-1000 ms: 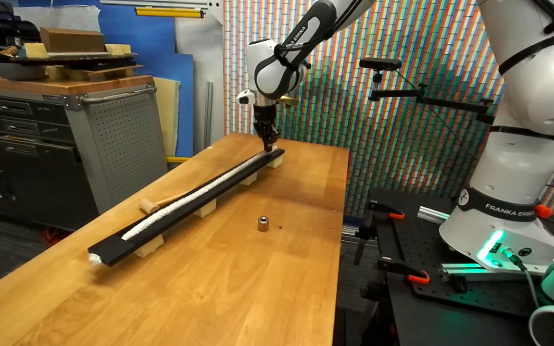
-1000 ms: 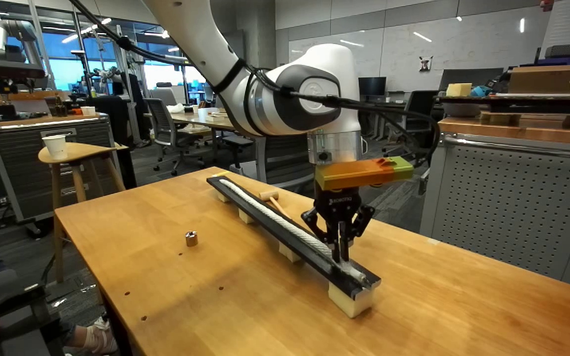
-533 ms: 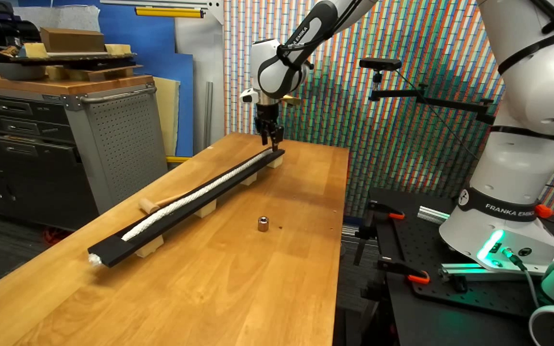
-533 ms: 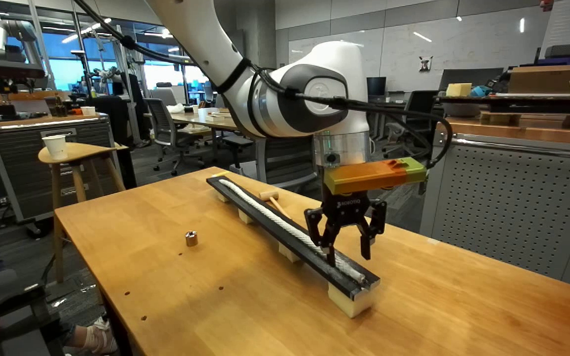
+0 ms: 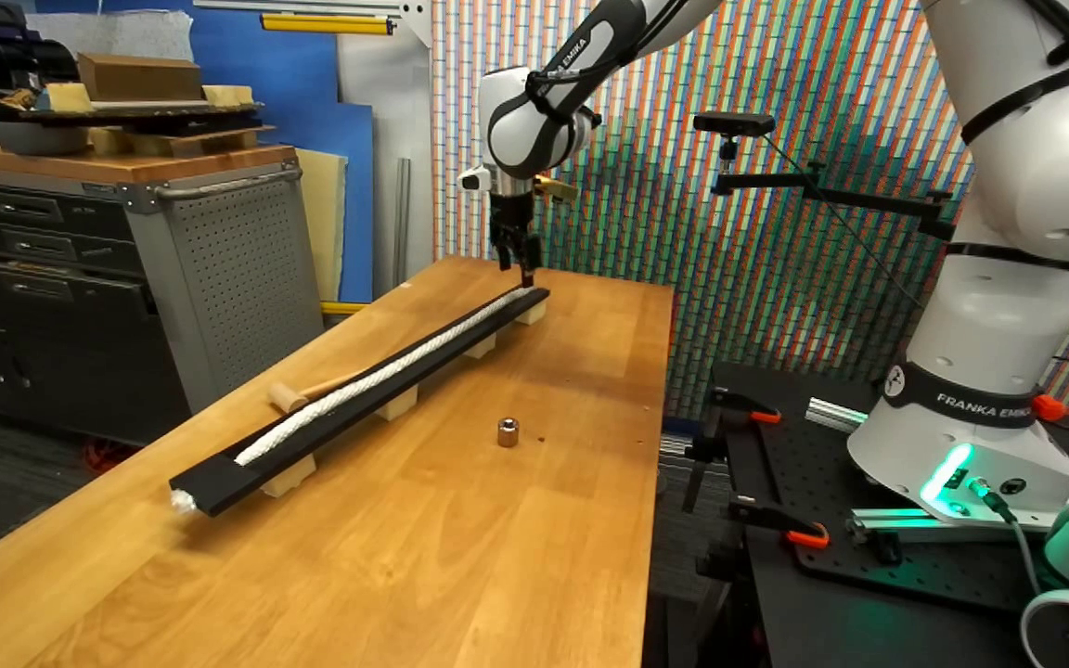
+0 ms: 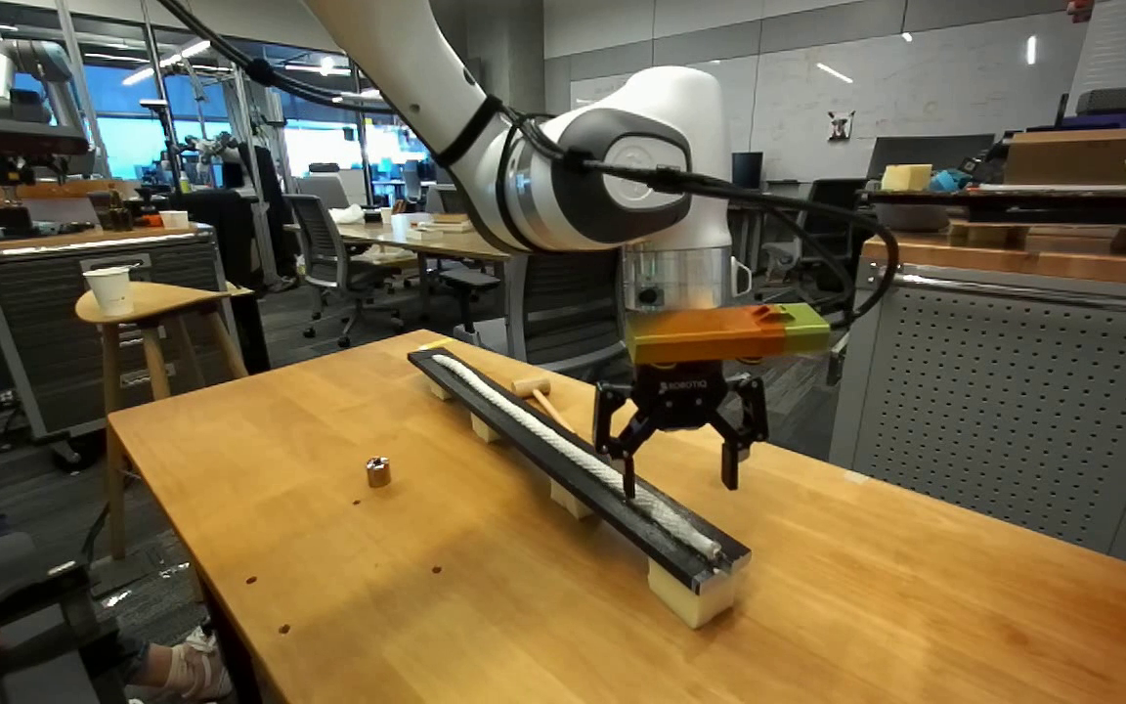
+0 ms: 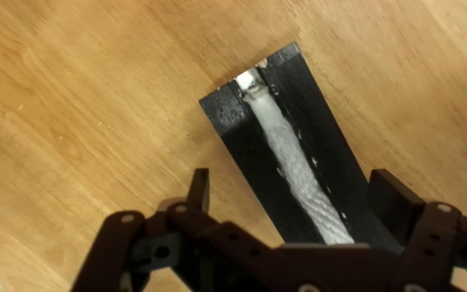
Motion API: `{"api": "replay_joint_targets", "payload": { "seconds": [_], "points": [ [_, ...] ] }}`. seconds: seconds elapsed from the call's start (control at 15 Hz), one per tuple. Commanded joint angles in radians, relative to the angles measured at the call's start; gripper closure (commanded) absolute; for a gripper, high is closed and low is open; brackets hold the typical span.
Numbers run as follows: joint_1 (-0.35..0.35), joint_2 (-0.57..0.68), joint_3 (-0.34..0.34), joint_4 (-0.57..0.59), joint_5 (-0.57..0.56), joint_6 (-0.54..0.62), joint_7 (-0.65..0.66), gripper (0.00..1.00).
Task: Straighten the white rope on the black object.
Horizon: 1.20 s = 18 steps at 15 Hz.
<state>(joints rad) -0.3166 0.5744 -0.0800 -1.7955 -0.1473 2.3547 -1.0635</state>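
Note:
A white twisted rope lies lengthwise in the groove of a long black object, running nearly straight from end to end in both exterior views. Its near tip, in the wrist view, sits just short of a pale patch at the end of the black object. My gripper hangs above this end section with its fingers spread wide. In the wrist view the gripper straddles the line of the rope from above, one finger on each side, with nothing held between them. Far down the table in an exterior view is the same gripper.
Pale blocks raise the black object off the wooden table. Beside it lies a wooden mallet; on the opposite side stands a small metal cylinder. A grey cabinet stands past the table's edge.
The fingers were together at the rope near its end a second ago. They have spread apart and the gripper has risen off it. The rope lies uncovered in the groove.

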Motion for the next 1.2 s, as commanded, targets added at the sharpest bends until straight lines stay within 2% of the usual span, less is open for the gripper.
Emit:
{"api": "replay_joint_targets", "payload": {
  "seconds": [0.0, 0.4, 0.8, 1.13],
  "points": [
    [0.023, -0.023, 0.0, 0.03, 0.044, -0.066, 0.118, 0.0],
    [0.049, -0.073, 0.005, 0.012, 0.062, -0.096, 0.296, 0.0],
    [0.083, -0.089, -0.022, -0.01, 0.031, -0.094, 0.563, 0.0],
    [0.102, -0.068, -0.041, 0.0, 0.026, -0.151, 0.787, 0.0]
  ]
}}
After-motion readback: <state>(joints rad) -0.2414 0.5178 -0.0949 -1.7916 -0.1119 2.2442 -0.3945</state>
